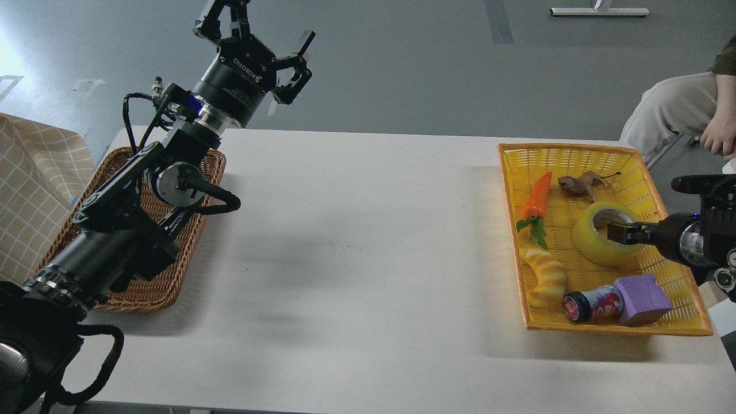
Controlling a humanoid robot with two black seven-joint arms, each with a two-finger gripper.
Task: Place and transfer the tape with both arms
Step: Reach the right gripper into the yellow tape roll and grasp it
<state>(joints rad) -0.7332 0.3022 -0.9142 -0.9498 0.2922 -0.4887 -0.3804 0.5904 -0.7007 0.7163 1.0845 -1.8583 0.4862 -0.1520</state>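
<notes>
The tape (586,241), a thick yellow translucent roll with a grey-white core, lies flat in the yellow basket (575,148) at the table's right. My right gripper (624,233) comes in from the right edge, and its dark tip sits at the roll's core and right rim. Its fingers cannot be told apart. My left gripper (261,29) is raised high above the table's far left corner, open and empty, far from the tape.
The yellow basket also holds a toy carrot (537,198), a brown toy animal (578,184), a yellow twisted bread toy (546,276), a can (592,305) and a purple block (641,299). A wicker basket (172,270) lies under my left arm. A seated person (678,109) is at the far right.
</notes>
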